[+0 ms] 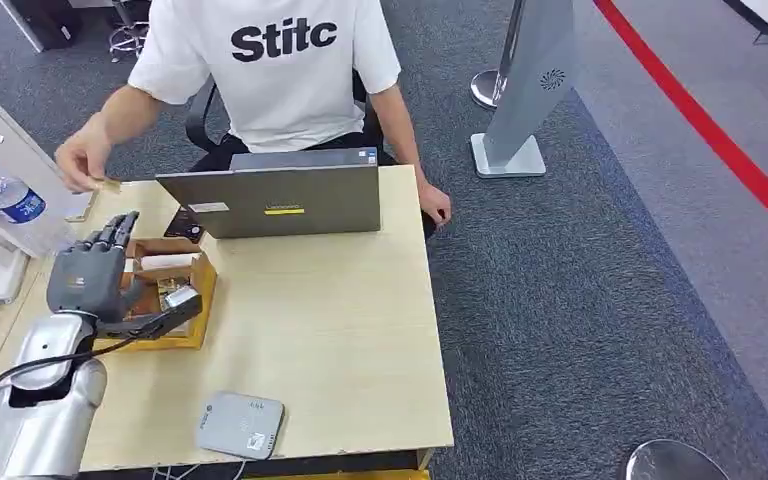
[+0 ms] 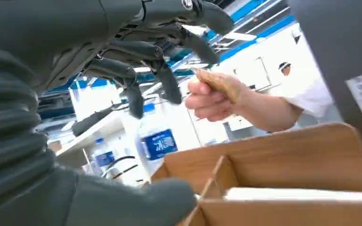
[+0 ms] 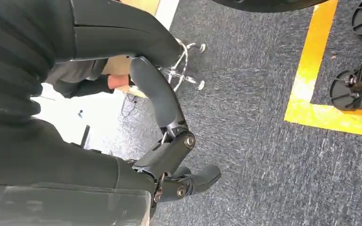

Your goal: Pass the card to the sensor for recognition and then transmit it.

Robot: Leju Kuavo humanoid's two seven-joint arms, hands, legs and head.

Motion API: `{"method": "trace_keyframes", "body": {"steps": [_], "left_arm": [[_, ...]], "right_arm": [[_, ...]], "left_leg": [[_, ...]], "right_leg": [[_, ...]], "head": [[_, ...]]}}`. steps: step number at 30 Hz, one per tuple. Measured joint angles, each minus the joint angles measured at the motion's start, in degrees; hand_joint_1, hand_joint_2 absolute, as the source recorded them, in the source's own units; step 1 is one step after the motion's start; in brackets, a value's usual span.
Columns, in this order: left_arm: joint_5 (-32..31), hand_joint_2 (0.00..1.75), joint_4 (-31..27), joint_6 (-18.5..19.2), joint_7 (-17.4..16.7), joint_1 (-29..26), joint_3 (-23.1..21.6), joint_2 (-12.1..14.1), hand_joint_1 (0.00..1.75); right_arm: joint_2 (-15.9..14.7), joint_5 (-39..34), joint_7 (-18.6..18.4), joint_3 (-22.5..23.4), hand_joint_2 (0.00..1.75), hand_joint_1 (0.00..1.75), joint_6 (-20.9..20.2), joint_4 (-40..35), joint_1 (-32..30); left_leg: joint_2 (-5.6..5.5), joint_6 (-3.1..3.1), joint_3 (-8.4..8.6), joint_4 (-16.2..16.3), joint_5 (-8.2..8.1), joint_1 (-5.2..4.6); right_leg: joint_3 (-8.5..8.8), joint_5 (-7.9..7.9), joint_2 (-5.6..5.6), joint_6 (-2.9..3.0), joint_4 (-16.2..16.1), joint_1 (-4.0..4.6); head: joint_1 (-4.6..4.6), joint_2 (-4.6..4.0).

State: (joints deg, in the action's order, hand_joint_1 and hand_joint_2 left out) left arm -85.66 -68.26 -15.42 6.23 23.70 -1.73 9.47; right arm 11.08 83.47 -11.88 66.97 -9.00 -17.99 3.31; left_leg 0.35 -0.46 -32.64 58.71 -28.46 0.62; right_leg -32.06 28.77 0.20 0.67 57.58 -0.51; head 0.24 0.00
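This looks like an office or a demonstration hall. The floor is covered with grey carpet tiles (image 1: pixel 580 250), and a red barrier belt is stretched above them, with a yellow marked line (image 3: pixel 311 94) seen in the right wrist view. A light wooden desk (image 1: pixel 330 330) holds a grey laptop (image 1: pixel 280 200), a small grey reader device (image 1: pixel 240 425), a cardboard box with compartments (image 1: pixel 175 290) and a water bottle (image 1: pixel 10 198). A person in a white T-shirt (image 1: pixel 280 65) sits behind the desk on an office chair. A grey standing panel on a base (image 1: pixel 525 90) and a chrome post base (image 1: pixel 488 88) stand on the carpet nearby.
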Motion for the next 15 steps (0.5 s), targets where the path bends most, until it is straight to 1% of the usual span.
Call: {"method": "trace_keyframes", "body": {"steps": [1,2,3,4,5,6,8,10,11,12,13,15], "left_arm": [[0.0,1.75,-0.7,-2.0,0.0,-0.3,0.0,-0.1,0.00],[0.0,1.75,-2.2,-2.8,0.0,-0.5,0.0,-0.4,0.00],[0.3,1.75,-5.0,-1.4,0.1,-0.4,0.0,-0.7,0.00],[0.4,1.75,-9.3,1.3,0.2,-0.2,0.3,-1.3,0.00],[0.4,1.75,-12.3,2.8,0.2,0.4,0.5,-1.9,0.00],[0.4,1.75,-13.9,3.4,0.2,0.6,0.6,-2.1,0.00],[1.6,1.75,-17.5,2.8,0.8,0.5,0.9,-2.8,0.00],[4.4,1.75,-21.6,-0.6,2.1,-0.8,1.4,-4.4,0.00],[6.4,1.75,-25.0,-2.8,3.1,-1.9,1.9,-5.5,0.00],[8.9,1.75,-29.5,-4.8,4.3,-3.4,2.4,-7.1,0.00],[11.0,1.75,-33.6,-5.6,5.4,-5.1,2.6,-8.6,0.00],[12.5,1.75,-38.7,-5.7,6.3,-7.4,2.9,-10.3,0.00]], "right_arm": [[0.0,-0.3,2.4,0.0,1.75,0.00,0.3,0.0,0.0],[0.1,-0.8,5.3,0.0,1.75,0.00,0.9,0.0,0.0],[0.0,-1.2,7.6,0.0,1.75,0.00,1.5,0.0,0.1],[0.0,-1.3,8.8,0.0,1.75,0.00,2.2,0.3,0.4],[0.0,-1.3,9.1,0.0,1.75,0.00,2.6,0.5,0.8],[0.0,-1.3,9.2,0.0,1.75,0.00,2.6,0.7,1.1],[0.1,-1.3,9.3,0.0,1.75,0.00,2.9,1.0,1.2],[0.1,-1.6,9.2,0.0,1.75,0.00,3.1,1.2,1.3],[0.1,-2.0,9.0,0.0,1.75,0.00,3.2,1.3,1.3],[0.1,-2.2,8.8,0.1,1.75,0.00,3.4,1.3,1.2],[0.2,-2.3,8.7,0.2,1.75,0.00,3.6,1.4,1.3],[0.3,-2.3,8.6,0.3,1.75,0.00,3.6,1.4,1.3]], "left_leg": [[0.00,-0.01,-0.01,0.0,0.01,0.01],[0.00,-0.01,-0.04,0.0,0.01,0.01],[-0.01,-0.01,-0.07,0.0,0.01,0.02],[-0.03,0.00,-0.09,0.0,0.00,0.01],[-0.03,0.00,-0.08,0.0,0.00,-0.01],[-0.02,0.00,-0.07,0.0,0.00,-0.01],[-0.01,0.01,-0.07,0.0,0.00,-0.01],[-0.02,0.01,-0.08,0.0,0.00,-0.01],[0.00,0.01,-0.08,0.0,-0.02,-0.01],[0.01,0.02,-0.08,0.0,-0.06,-0.01],[0.00,0.02,-0.08,0.0,-0.09,-0.01],[0.00,0.06,-0.08,0.0,-0.13,-0.01]], "right_leg": [[-0.02,0.00,0.00,0.00,0.0,0.00],[-0.05,-0.01,0.00,0.00,0.0,0.02],[-0.07,-0.01,-0.01,0.00,0.0,0.02],[-0.05,-0.01,-0.03,0.00,0.0,0.02],[-0.03,-0.01,-0.04,0.00,0.0,0.01],[-0.02,-0.01,-0.04,0.00,0.0,0.00],[-0.02,-0.01,-0.03,0.00,0.0,0.00],[-0.02,-0.01,-0.04,0.00,0.0,0.00],[-0.03,0.00,-0.03,0.00,0.0,0.00],[-0.03,0.00,-0.02,-0.01,0.0,0.00],[-0.03,0.02,-0.02,-0.02,0.0,0.00],[-0.04,0.04,-0.02,-0.03,0.0,0.00]], "head": [[0.02,0.00],[0.00,0.00],[0.00,0.00],[0.02,0.00],[0.02,0.00],[0.02,0.00],[0.00,-0.02],[0.00,0.00],[0.00,0.00],[0.00,0.00],[0.04,0.00],[0.02,0.00]]}}
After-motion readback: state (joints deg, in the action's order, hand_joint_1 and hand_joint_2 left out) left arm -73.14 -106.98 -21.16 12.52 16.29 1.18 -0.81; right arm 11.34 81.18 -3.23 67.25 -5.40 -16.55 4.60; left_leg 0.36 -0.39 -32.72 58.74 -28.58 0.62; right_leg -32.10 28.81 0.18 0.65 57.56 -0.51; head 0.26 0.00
